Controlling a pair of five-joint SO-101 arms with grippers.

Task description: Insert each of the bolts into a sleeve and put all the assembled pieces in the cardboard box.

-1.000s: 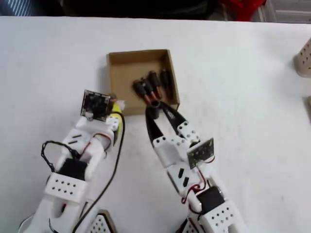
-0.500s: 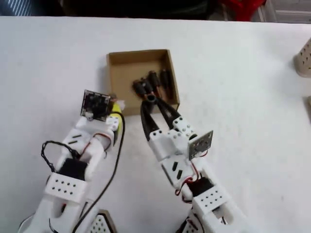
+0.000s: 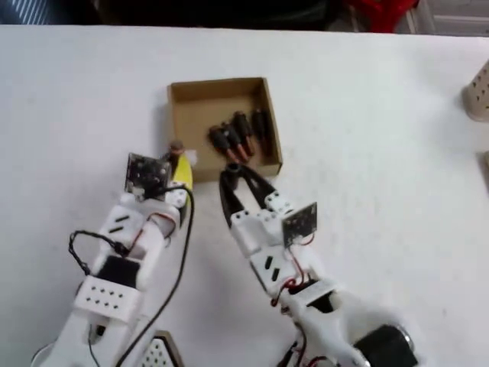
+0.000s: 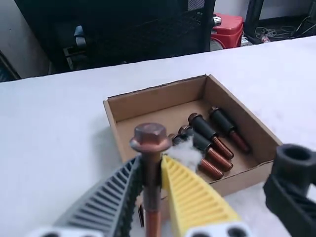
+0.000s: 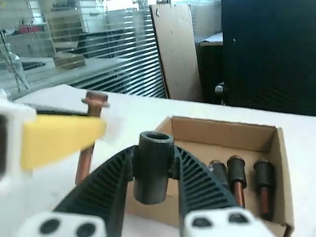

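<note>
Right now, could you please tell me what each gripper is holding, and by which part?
The left gripper grips an upright bolt by its shank, below the head. The right gripper grips a black sleeve around its middle.

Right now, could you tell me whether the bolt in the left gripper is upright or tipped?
Upright: the bolt stands head up, shank straight down, clamped in the left gripper.

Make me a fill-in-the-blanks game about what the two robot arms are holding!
1. The left gripper holds a copper-coloured ___ upright.
2. The right gripper holds a black ___.
3. The assembled pieces lie inside the cardboard ___.
Missing words: bolt, sleeve, box.
</note>
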